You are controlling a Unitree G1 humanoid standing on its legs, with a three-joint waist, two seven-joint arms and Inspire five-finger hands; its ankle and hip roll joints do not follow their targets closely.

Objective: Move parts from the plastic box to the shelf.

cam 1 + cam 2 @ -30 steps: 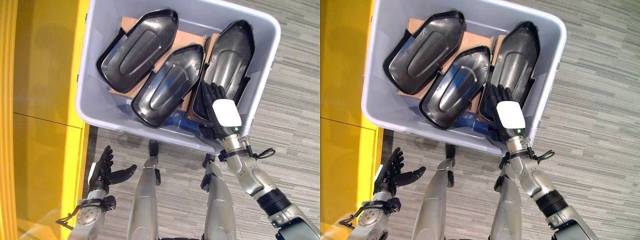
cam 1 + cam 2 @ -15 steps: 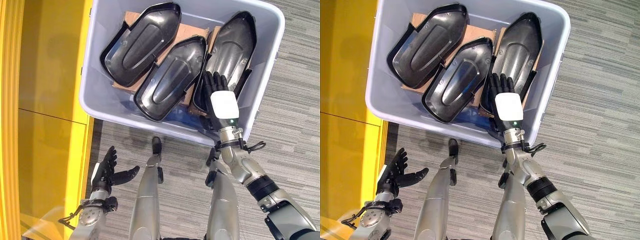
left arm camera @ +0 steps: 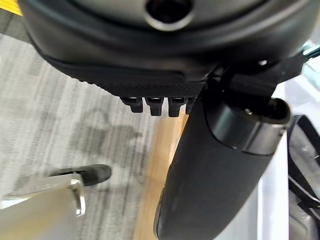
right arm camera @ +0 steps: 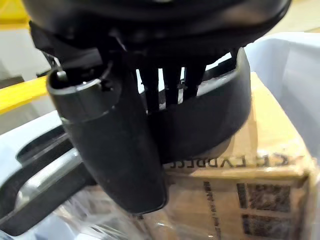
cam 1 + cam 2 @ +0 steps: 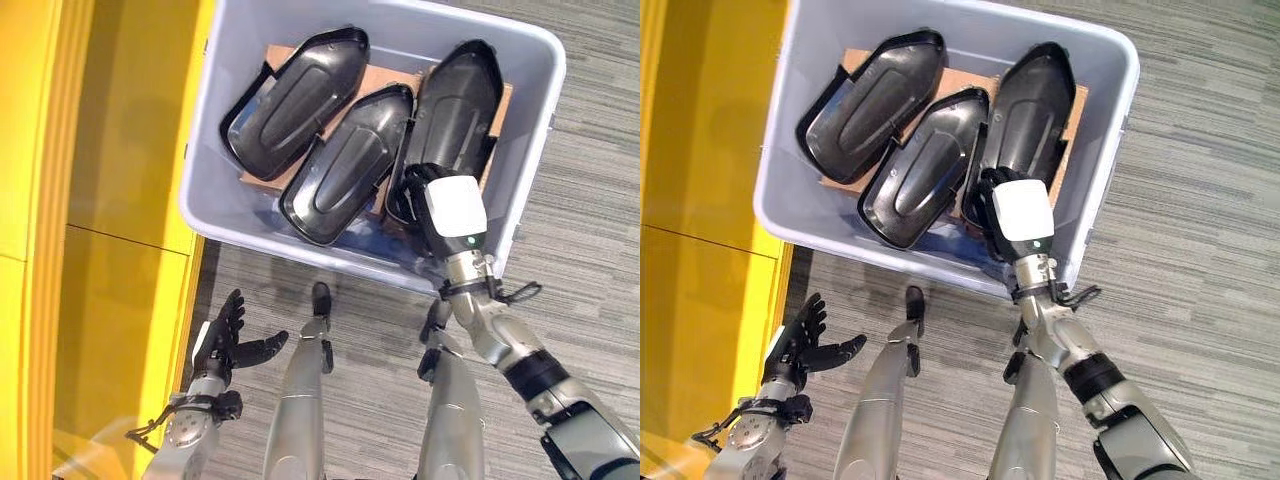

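Right hand (image 5: 452, 207) reaches into the plastic box (image 5: 520, 215) at its near-right corner, about 5 o'clock of the box interior. White-covered back of the hand faces up. Its fingers are curled over the near rim of the rightmost part (image 5: 455, 105), thumb on the opposite side of that rim in the right wrist view: a grasp on the part's edge.

Left hand (image 5: 228, 340) hangs low at 7 o'clock of the head view, outside the box, above the grey carpet (image 5: 590, 250). Fingers spread and relaxed, thumb out, holding nothing.

Count: three black moulded parts in the box, all concave side up, lying side by side and slanted toward 1 o'clock. Left part (image 5: 295, 100) sits at 10 o'clock of the interior; middle part (image 5: 345, 165) at centre; the rightmost one along the right wall. Neighbouring parts overlap or touch at their long edges. One plastic box. Brown cardboard (image 5: 380, 78) lies beneath the parts; piece count cannot be told. Cardboard box edge (image 4: 270, 170) shows right beneath the grasped rim.

Edges and room: rightmost part lies close to the box's right wall, little gap there. Bare box floor shows at 8 o'clock, along the left wall. Yellow shelf unit (image 5: 100, 200) stands at 9 o'clock, touching or just beside the box's left wall; cannot tell which. Open carpet lies at 3 to 6 o'clock of the box.
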